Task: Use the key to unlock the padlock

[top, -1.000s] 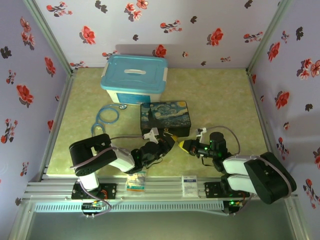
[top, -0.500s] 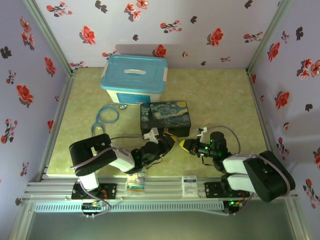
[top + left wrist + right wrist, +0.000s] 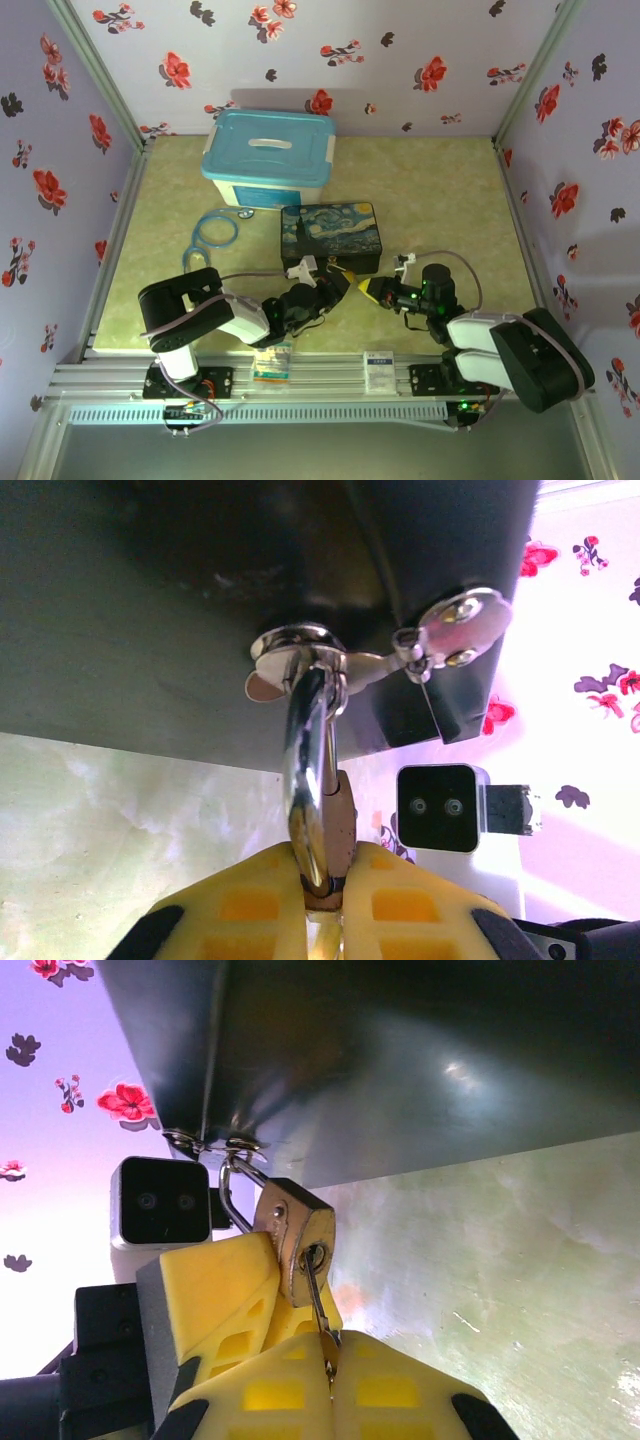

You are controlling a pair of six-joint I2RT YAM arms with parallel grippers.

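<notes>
The small brass padlock [image 3: 295, 1222] hangs by its silvery shackle [image 3: 306, 742] from the hasp [image 3: 295, 650] on the front of the dark painted box [image 3: 331, 235]. My left gripper [image 3: 325, 900] is shut on the padlock body [image 3: 341, 815], yellow fingers [image 3: 215, 1280] pinching it from the side. The thin dark key [image 3: 318, 1300] sits in the keyhole at the padlock's lower end. My right gripper [image 3: 331, 1365] is shut on the key's head. In the top view both grippers, left [image 3: 343, 284] and right [image 3: 368, 290], meet just in front of the box.
A blue-lidded tub [image 3: 268, 155] stands behind the box, with a blue stethoscope to its left. Two small packets [image 3: 272, 362] [image 3: 379, 368] lie on the front rail. Floral walls close in left, right and back.
</notes>
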